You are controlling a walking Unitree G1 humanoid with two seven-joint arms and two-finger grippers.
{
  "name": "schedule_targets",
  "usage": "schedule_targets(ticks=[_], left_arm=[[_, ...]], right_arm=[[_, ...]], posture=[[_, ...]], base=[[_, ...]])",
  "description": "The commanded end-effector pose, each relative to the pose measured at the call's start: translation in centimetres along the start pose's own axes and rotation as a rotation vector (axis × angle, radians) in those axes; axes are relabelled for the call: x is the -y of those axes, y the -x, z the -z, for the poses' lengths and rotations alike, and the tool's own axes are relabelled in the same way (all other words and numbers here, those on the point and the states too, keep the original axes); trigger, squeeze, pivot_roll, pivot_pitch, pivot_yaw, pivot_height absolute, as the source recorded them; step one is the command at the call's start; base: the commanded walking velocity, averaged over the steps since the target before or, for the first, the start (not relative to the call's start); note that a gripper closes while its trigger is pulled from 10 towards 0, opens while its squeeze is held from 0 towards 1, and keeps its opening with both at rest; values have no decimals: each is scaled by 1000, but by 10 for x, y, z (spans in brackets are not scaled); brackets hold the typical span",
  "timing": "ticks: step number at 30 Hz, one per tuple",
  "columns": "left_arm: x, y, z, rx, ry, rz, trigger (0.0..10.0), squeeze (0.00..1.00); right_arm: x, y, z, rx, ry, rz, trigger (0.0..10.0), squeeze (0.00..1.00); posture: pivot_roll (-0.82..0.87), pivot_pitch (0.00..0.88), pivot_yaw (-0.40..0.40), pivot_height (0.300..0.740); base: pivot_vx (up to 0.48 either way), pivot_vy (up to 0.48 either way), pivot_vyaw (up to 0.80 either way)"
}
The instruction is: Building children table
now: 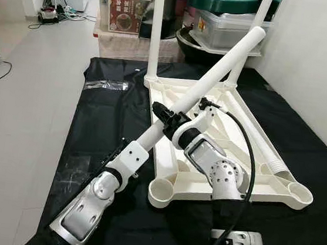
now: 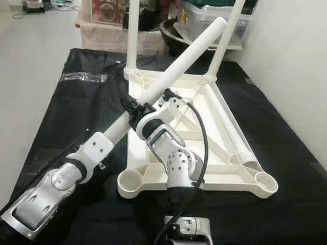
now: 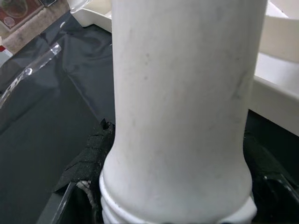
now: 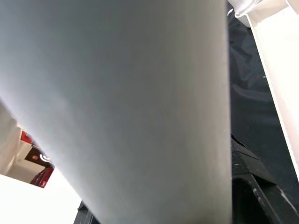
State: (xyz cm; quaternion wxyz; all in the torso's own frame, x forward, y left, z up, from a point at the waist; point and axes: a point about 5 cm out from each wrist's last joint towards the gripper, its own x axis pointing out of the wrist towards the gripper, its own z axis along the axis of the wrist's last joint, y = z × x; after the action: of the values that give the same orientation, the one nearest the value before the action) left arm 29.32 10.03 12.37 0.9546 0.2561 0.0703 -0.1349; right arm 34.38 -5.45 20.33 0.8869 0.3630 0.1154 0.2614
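Observation:
A white children's table top [image 1: 220, 194] lies upside down on a black cloth [image 1: 98, 121]. Two white legs [image 1: 156, 27] [image 2: 234, 24] stand upright in its far corner sockets, and a third leg [image 1: 261, 148] lies along its right rim. A fourth leg [image 1: 217, 66] slants up over the table top. My left gripper [image 1: 143, 141] is shut on this leg's lower, threaded end [image 3: 177, 205], with black fingers [image 3: 88, 163] on both sides. Just above it my right gripper [image 1: 165, 117] is shut around the same leg, one finger [image 4: 247, 186] showing beside it. The near sockets [image 1: 161, 192] [image 1: 300, 194] are empty.
Storage boxes [image 1: 126, 12], a lidded bin [image 1: 222, 20] and a dark pot stand behind the cloth. A white wall [image 1: 318, 63] runs close along the right. A clear plastic wrapper [image 1: 106, 84] lies on the cloth's left part. Grey floor [image 1: 30, 101] with cables [image 1: 58, 13] lies to the left.

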Motion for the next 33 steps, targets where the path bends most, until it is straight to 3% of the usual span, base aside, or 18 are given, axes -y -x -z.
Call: schedule_targets(ticks=[1, 4, 6, 8, 12, 13, 19, 24, 26, 27, 30, 33], left_arm=[[1, 0, -2, 15, -37, 1, 10000, 0], [3, -1, -2, 25, -39, 17, 10000, 0], [4, 0, -3, 39, -20, 23, 10000, 1000], [3, 3, -2, 38, 61, 42, 10000, 1000], [-5, 6, 1, 39, 66, 9, 10000, 1000], [-13, 10, 0, 58, 81, -14, 10000, 1000], [-24, 19, -5, 93, 119, -22, 10000, 1000], [-27, 36, -26, 207, 172, 41, 10000, 1000], [-25, 48, -35, 259, 184, 110, 10000, 1000], [-25, 48, -35, 259, 184, 110, 10000, 1000], [-29, 55, -25, 209, 212, 69, 10000, 1000], [-39, 54, -14, 147, 273, -19, 10000, 1000]], right_arm=[[-42, -11, 44, -97, -160, -144, 0, 0], [-38, -13, 44, -86, -164, -114, 0, 0], [-38, -12, 41, -73, -167, -111, 0, 0], [-38, -11, 34, -42, -150, -130, 0, 0], [-35, -12, 29, -26, -143, -112, 0, 0], [-35, -13, 22, 0, -121, -112, 0, 0], [-28, -16, 6, 61, -47, -90, 0, 0], [-9, -15, -26, 176, 49, -5, 0, 0], [5, -13, -50, 259, 114, 68, 0, 0], [5, -13, -50, 259, 114, 68, 0, 0], [22, -8, -87, 376, 160, 188, 0, 0], [32, -5, -102, 398, 108, 270, 0, 0]], posture=[[100, 0, -77, 740], [96, 0, -76, 740], [99, 0, -74, 740], [104, 0, -75, 740], [104, 0, -75, 740], [107, 0, -77, 740], [105, 0, -76, 740], [120, 0, -81, 740], [129, 0, -86, 740], [129, 0, -86, 740], [130, 0, -83, 740], [119, 0, -78, 740]], base=[[0, 0, 0], [0, 0, 0], [0, 0, 0], [0, 0, 0], [0, 0, 0], [0, 0, 0], [0, 0, 0], [0, 0, 0], [0, 0, 0], [0, 0, 0], [0, 0, 0], [0, 0, 0]])
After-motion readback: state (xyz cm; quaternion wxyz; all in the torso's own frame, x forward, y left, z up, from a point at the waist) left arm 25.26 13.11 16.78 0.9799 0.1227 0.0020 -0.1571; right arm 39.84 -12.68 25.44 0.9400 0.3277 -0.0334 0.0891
